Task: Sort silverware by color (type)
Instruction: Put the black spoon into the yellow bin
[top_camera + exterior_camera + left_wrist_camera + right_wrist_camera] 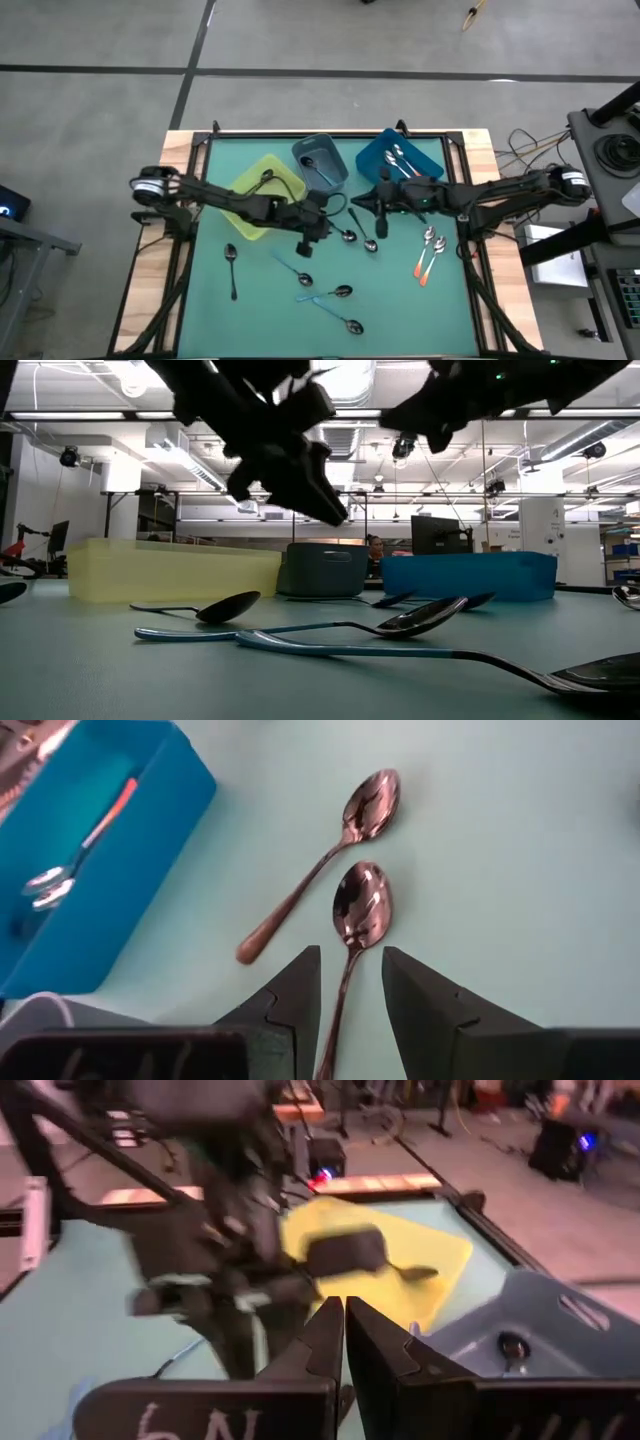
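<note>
Two black-handled spoons lie flat on the green mat at its middle. My left gripper hovers open above them. In the left wrist view its fingers stand on either side of the nearer spoon's handle, clear of it, with the other black spoon beside. My right gripper is shut and empty, raised near the grey-blue bin. Another black spoon, three light-blue spoons and orange ones lie on the mat.
The yellow bin holds a black spoon, the grey-blue bin a light-blue one, and the blue bin orange ones. The bins stand along the far side of the mat. Both arms meet over the mat's middle. Free mat lies toward the near edge.
</note>
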